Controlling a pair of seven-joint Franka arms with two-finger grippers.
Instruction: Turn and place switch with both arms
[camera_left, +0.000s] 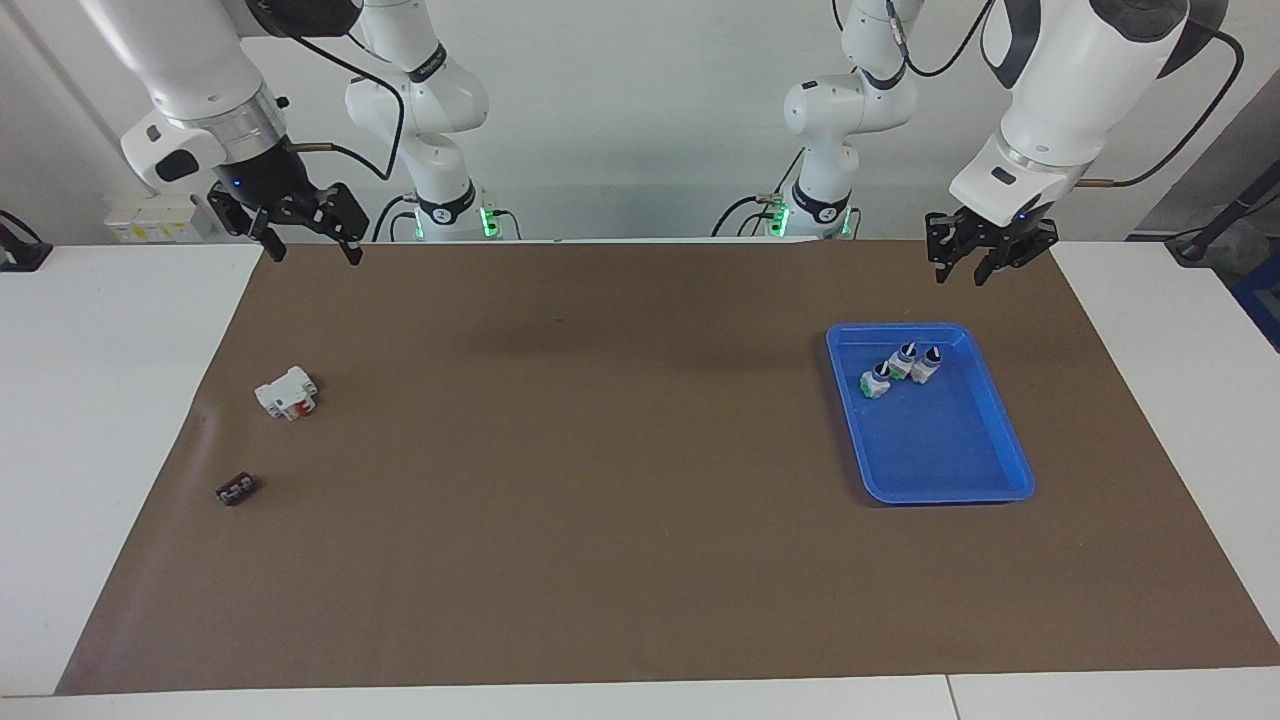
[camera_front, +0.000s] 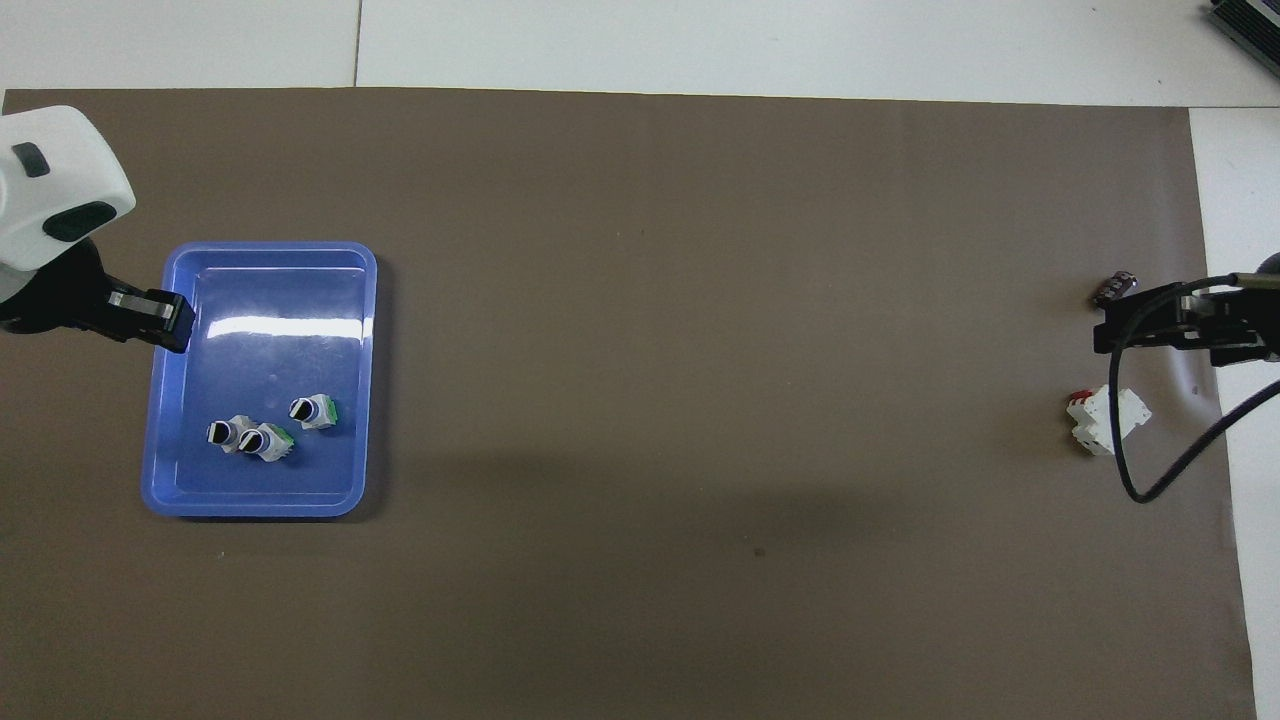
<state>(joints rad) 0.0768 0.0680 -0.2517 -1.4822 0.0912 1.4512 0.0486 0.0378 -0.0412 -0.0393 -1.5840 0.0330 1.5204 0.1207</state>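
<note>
While hanging clear of the work, holds nothing: left hand (camera_left: 988, 268), fingers parted and released, up in the air over the left arm's end of the bench (camera_left: 1150, 400), near the blue tray (camera_left: 940, 450) but touching neither it nor its contents. Likely raised so as to leave the tray open to view and out of any knock. Holds nothing either: right hand (camera_left: 305, 245), fingers spread wide, waiting high over the right arm's end of the brown mat (camera_left: 600, 450). Inside the tray, in the half nearer to the robots, three switches (camera_left: 903, 362), each seemingly upright with its black knob on top and a green side showing; two close together, perhaps touching, the third just beside them. Probably set knob-up because that pose sits steady on the flat floor and keeps the knob reachable from above. Well apart from all this, toward the right arm's end: a white block (camera_left: 287, 392) with a red part and, farther from the robots, a small dark piece (camera_left: 236, 489), both untouched. Judging by that, placing appears finished, or nearly so.
</note>
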